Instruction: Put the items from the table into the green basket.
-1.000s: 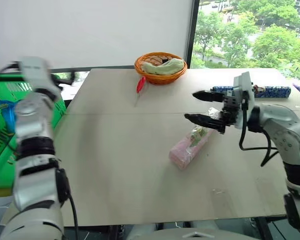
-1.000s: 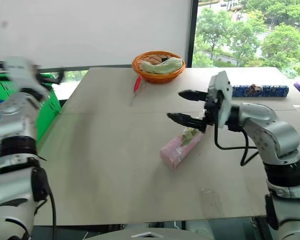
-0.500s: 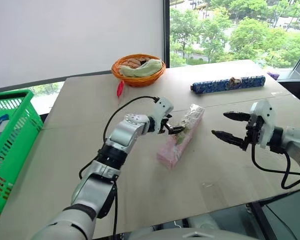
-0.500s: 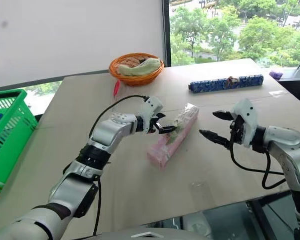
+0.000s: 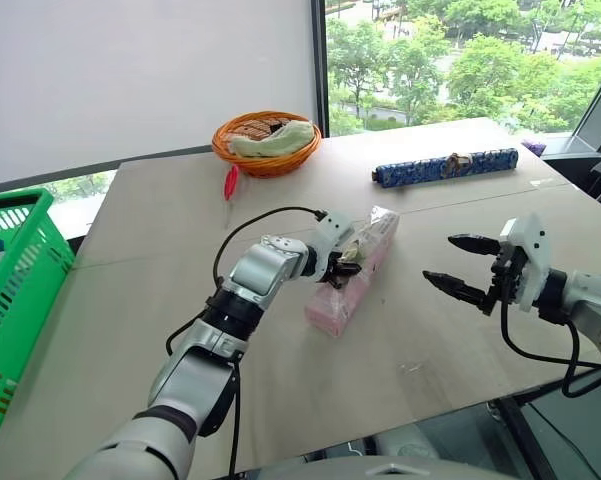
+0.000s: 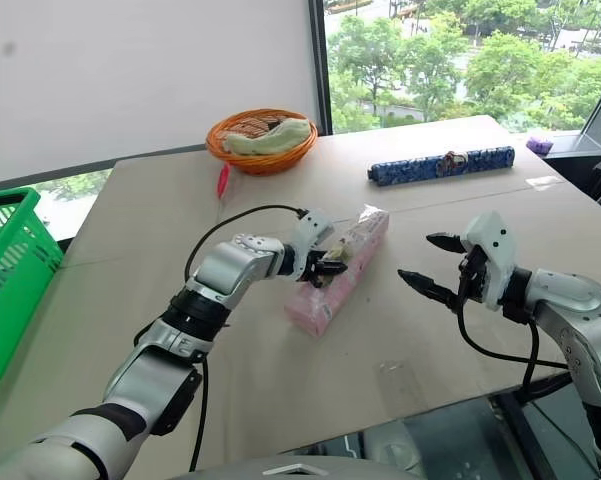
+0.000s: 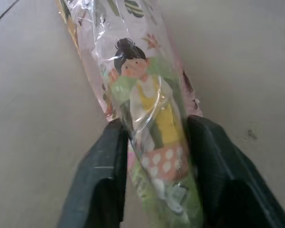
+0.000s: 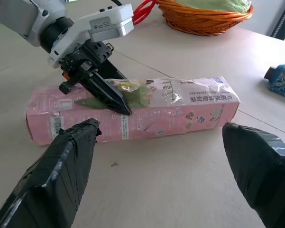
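Bright green plastic first: the green basket (image 5: pixel 10 300) sits at the far left, off the edge of the worktop (image 5: pixel 130 330), well apart from everything else, so whatever gets lifted has a long sideways trip ahead. Next over, the left end effector (image 5: pixel 346 267) has its two black fingers pinched across the loose clear wrap on top of the long pink package (image 5: pixel 352 284), about midway along it, and the package lies flat on the worktop, not lifted yet. My take: that's a grab on crinkly film more than on the box body, so I'd squeeze firm, lift slowly and keep it level, because a long box held by its wrapper will probably sag or swing at one end. If it slips, regrip lower around the pink sides. The package's long axis runs diagonally, near end pointing toward the robot's left side, far end pointing away and to the right, toward the blue patterned roll (image 5: pixel 445 166) at the back. Far right, the right end effector (image 5: pixel 462 267) hovers just off the package's side with fingers spread wide, holding nothing, and I'd keep it clear.
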{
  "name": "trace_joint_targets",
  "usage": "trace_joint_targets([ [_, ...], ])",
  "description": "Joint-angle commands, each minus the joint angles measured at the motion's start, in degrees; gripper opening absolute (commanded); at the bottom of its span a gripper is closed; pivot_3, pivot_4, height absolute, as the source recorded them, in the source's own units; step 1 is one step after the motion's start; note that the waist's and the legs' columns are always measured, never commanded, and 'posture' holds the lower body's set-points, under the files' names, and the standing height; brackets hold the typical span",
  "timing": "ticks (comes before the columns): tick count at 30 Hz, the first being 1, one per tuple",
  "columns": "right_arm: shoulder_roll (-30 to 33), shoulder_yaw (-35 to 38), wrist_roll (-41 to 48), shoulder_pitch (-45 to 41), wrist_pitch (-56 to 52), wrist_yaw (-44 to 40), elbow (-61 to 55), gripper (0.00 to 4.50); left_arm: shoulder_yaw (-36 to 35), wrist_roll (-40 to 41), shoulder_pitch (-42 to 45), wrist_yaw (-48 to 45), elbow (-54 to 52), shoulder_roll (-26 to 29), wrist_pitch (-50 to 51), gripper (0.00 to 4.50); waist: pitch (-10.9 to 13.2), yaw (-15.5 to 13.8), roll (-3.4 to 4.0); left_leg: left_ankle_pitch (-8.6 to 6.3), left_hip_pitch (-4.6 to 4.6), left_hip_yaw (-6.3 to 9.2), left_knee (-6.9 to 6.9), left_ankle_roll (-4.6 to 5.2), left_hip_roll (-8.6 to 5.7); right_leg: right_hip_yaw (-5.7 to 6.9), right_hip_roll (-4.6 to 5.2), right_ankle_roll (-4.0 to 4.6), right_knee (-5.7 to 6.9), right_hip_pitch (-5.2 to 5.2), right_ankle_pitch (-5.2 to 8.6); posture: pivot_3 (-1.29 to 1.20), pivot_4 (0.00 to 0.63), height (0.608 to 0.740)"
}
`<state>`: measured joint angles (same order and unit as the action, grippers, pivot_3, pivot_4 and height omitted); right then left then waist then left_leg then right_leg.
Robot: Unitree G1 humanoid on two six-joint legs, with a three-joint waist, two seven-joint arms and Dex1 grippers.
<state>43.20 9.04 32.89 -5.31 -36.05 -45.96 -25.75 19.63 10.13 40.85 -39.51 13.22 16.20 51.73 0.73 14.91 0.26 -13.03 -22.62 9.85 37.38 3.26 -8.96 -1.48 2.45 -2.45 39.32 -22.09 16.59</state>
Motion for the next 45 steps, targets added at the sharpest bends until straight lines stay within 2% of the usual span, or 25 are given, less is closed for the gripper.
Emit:
trace_joint_targets([
  [1,-0.4,0.6,1.3,-2.5,0.4,0.1,-1.5,4.50,-2.3,-1.1,0.8,1.0,1.0,0.6,-4.2,0.51,0.0,0.0,0.03,0.00,0.00,0.01,0.00,0.00,0.00,0.02,0.00,-0.02,-0.07,0.02,-0.01,-0.38,0.000,0.740],
  [5,-3.9,-0.3,6.0,-8.2,-2.1,1.1,-1.9,4.50,-9.2,-2.7,4.4,6.4,9.3,3.4,-11.4,0.51,0.1,0.5,0.08,0.01,-0.02,0.01,-0.01,0.01,0.03,-0.03,-0.04,-0.06,-0.28,0.05,-0.16,-0.36,0.000,0.740],
  [8,-7.1,-4.0,6.8,-13.0,-2.4,0.9,-1.5,4.50,-15.1,-3.9,8.3,12.1,17.1,7.9,-17.0,0.51,0.1,0.8,0.07,0.12,-0.01,0.02,-0.04,0.20,0.12,-0.04,-0.14,-0.06,-0.32,0.04,-0.18,-0.33,0.000,0.740],
  [10,-9.3,-6.9,6.3,-16.3,-2.4,1.0,-0.6,4.50,-17.7,-5.4,10.5,15.5,20.3,12.4,-20.1,0.51,0.1,1.2,0.07,0.12,-0.03,0.04,-0.07,0.20,0.15,-0.03,-0.18,-0.01,-0.34,0.01,-0.20,-0.30,0.000,0.740],
  [12,-14.1,-9.1,8.0,-21.5,-2.4,1.4,1.2,4.50,-20.1,-8.7,13.6,20.3,23.7,19.6,-24.7,0.51,0.1,1.5,0.03,0.16,-0.07,0.05,-0.22,0.24,0.15,-0.10,-0.19,0.10,-0.33,-0.13,-0.26,-0.26,0.000,0.740],
  [15,-18.3,-10.9,8.9,-26.8,-2.4,1.1,3.2,4.50,-24.5,-9.5,15.2,23.9,24.1,27.3,-25.9,0.51,0.2,1.6,-0.11,0.24,-0.23,0.03,-0.32,0.12,0.14,-0.18,-0.20,0.13,-0.29,-0.35,-0.28,-0.23,0.000,0.740],
  [22,-24.9,-15.9,6.2,-31.7,0.7,-0.1,8.0,4.50,-28.3,-16.1,7.9,28.1,24.7,44.6,-27.2,0.51,0.1,-2.5,-0.15,0.21,-0.20,0.00,-0.65,0.17,0.01,-0.40,-0.16,0.16,-0.32,-0.60,-0.29,-0.10,0.000,0.740],
  [29,-25.9,-17.2,4.0,-34.0,2.9,-2.3,11.3,4.50,-29.8,-18.0,1.4,28.3,28.2,51.9,-28.1,0.51,0.1,-7.0,-0.51,0.21,-0.23,0.01,-0.62,0.15,-0.11,-0.48,-0.15,0.16,-0.31,-0.59,-0.29,-0.08,0.000,0.740],
  [36,-26.3,-17.8,2.7,-33.8,3.2,-3.0,11.6,4.50,-29.6,-17.3,1.0,26.7,33.5,52.0,-30.4,0.51,0.0,-10.2,-0.65,0.27,-0.11,0.02,-0.56,-0.03,-0.11,-0.43,-0.16,0.17,0.16,-0.63,-0.28,-0.06,0.000,0.740],
  [37,-26.3,-17.8,2.6,-33.7,3.2,-3.0,11.4,4.50,-29.6,-17.2,0.9,26.6,33.8,51.6,-30.6,1.20,0.0,-10.4,-0.65,0.29,-0.09,0.03,-0.54,-0.09,-0.10,-0.42,-0.17,0.18,0.30,-0.65,-0.28,-0.06,0.000,0.740],
  [38,-26.3,-17.8,2.5,-33.5,3.1,-2.9,11.3,4.50,-29.6,-17.2,0.8,26.8,34.1,51.4,-30.7,1.24,0.0,-10.6,-0.66,0.29,-0.08,0.02,-0.52,-0.11,-0.10,-0.42,-0.17,0.19,0.37,-0.67,-0.28,-0.06,0.000,0.740],
  [39,-26.2,-17.8,2.5,-33.4,3.0,-2.9,11.2,4.50,-29.6,-17.3,1.0,27.2,34.6,51.2,-30.8,1.83,0.0,-10.8,-0.66,0.30,-0.07,0.02,-0.50,-0.15,-0.10,-0.44,-0.17,0.19,0.43,-0.69,-0.28,-0.06,0.000,0.740],
  [41,-26.1,-17.8,2.4,-33.0,2.8,-2.7,10.7,4.50,-28.9,-18.0,1.3,27.7,35.8,51.3,-31.3,2.63,0.0,-10.9,-0.66,0.32,-0.02,0.01,-0.49,-0.18,-0.10,-0.45,-0.17,0.19,0.49,-0.68,-0.28,-0.08,0.000,0.740],
  [44,-25.7,-17.5,2.3,-32.5,2.4,-2.4,10.2,4.50,-28.1,-18.5,2.8,27.9,37.2,51.1,-33.2,4.14,0.0,-10.8,-0.67,0.33,0.00,0.00,-0.49,-0.17,-0.10,-0.47,-0.17,0.19,0.51,-0.68,-0.28,-0.08,0.000,0.740],
  [45,-25.4,-17.4,2.2,-32.2,2.4,-2.3,10.1,4.50,-28.1,-18.2,3.8,27.9,37.6,50.6,-34.6,4.48,0.0,-10.9,-0.67,0.34,0.00,0.00,-0.50,-0.16,-0.10,-0.47,-0.17,0.19,0.51,-0.68,-0.28,-0.08,0.000,0.740],
])
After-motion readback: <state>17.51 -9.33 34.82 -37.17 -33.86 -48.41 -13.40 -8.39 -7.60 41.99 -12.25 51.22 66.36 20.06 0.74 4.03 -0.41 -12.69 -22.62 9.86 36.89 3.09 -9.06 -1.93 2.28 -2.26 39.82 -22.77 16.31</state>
